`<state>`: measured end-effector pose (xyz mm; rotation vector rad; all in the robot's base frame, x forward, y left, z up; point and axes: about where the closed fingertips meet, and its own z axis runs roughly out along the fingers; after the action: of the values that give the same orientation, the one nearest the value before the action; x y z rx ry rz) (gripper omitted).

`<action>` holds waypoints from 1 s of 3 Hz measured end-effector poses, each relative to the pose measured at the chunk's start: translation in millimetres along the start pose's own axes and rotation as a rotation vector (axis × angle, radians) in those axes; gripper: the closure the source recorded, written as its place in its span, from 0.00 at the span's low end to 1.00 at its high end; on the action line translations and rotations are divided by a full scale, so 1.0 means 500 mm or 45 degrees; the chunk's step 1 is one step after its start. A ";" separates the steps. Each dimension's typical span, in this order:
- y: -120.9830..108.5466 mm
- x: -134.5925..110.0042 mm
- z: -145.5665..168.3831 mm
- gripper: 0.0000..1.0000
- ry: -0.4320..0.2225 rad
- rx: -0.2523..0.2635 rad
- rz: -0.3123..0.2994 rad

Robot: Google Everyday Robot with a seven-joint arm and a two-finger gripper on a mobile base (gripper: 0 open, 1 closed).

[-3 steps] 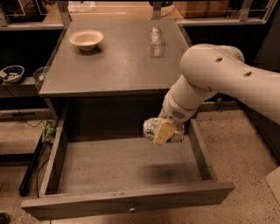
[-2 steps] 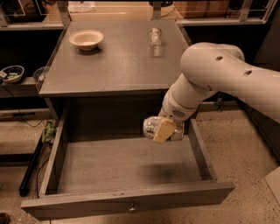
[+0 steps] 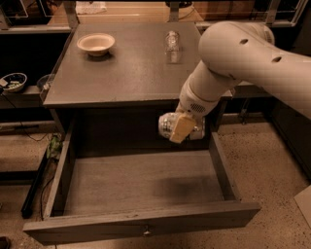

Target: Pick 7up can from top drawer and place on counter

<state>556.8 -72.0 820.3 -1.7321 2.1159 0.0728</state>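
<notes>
My gripper (image 3: pixel 181 127) is shut on the 7up can (image 3: pixel 167 125), a small silver can held sideways. It hangs above the back right part of the open top drawer (image 3: pixel 146 180), just below the front edge of the counter (image 3: pixel 131 68). The drawer's floor is bare under it, with the can's shadow on the wood. The drawer's small round knob (image 3: pixel 145 232) shows on the front panel. My white arm (image 3: pixel 243 53) comes in from the upper right and covers the counter's right front corner.
A pale bowl (image 3: pixel 96 44) sits at the counter's back left. A clear plastic bottle (image 3: pixel 172 41) lies at the back right. A tan surface with metal rails (image 3: pixel 136 12) runs behind. A dark shelf with a small dish (image 3: pixel 13 81) is at the left.
The gripper with the can has risen slightly toward the counter's edge. Nothing else has moved.
</notes>
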 end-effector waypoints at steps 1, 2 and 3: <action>-0.088 -0.060 -0.105 1.00 0.007 0.116 -0.091; -0.096 -0.058 -0.101 1.00 0.000 0.103 -0.077; -0.134 -0.064 -0.085 1.00 0.001 0.073 -0.077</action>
<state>613.8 -70.0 884.1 -1.7616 2.0444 -0.0058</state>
